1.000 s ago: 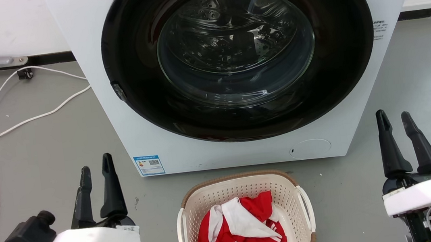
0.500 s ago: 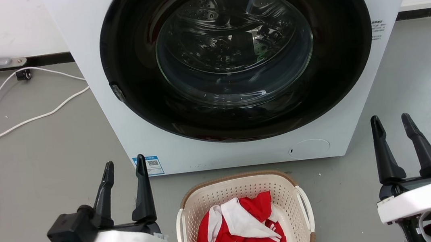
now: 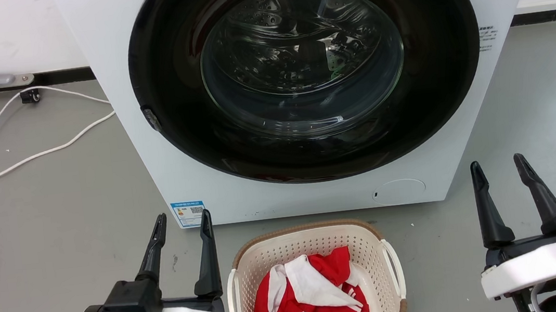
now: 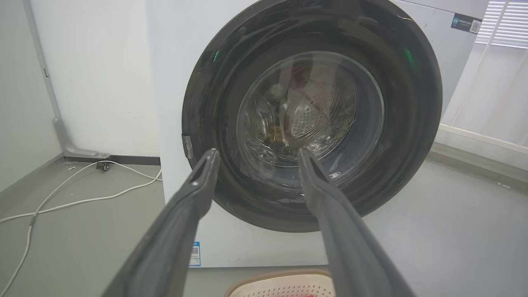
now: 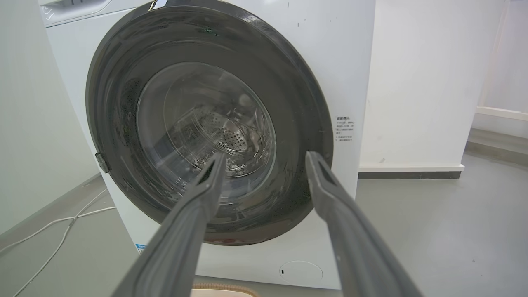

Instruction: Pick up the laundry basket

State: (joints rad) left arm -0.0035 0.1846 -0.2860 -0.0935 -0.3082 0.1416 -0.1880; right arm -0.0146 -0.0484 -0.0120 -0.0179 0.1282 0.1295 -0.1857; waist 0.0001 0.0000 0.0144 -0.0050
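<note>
The laundry basket sits on the grey floor just in front of the washing machine, cream with perforated walls, a brown rim and white side handles. Red and white clothes lie inside it. My left gripper is open, its fingers pointing forward beside the basket's left handle, close but apart from it. My right gripper is open too, well to the right of the basket. The basket's rim peeks in below my left gripper, and a sliver of the rim shows under my right gripper.
The white washing machine with its shut dark round door stands right behind the basket. A white cable snakes over the floor at the left. A wall and dark skirting run behind.
My left gripper has swung right, to beside the basket's left handle, and its wrist has turned. My right gripper has shifted slightly left and lower. The basket has not moved.
</note>
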